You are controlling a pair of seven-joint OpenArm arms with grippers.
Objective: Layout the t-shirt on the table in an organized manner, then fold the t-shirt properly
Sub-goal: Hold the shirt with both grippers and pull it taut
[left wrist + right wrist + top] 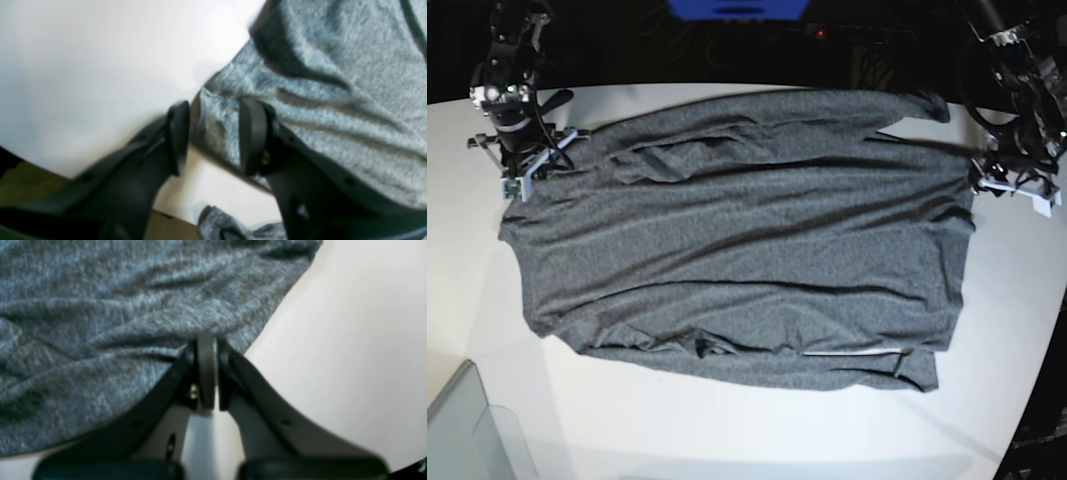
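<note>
Bare table (727, 430) lies open below the t-shirt (747, 240); a grey bin (472, 430) (bottom-left corner) intrudes.

My large dark-grey heathered knit t-shirt (747, 240) lies spread and wrinkled across the big smooth white table (727, 430). My right gripper (527, 175) sits at its left edge, my left gripper (992, 185) at its right edge. A translucent grey bin corner (467, 430) shows bottom left.

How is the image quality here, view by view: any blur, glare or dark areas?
Left wrist: motion-smeared, table washed out. Right wrist: soft focus, the t-shirt knit readable, gripper base blurred. Base: sharp, evenly lit t-shirt, background black, soft fold shadows.
</note>
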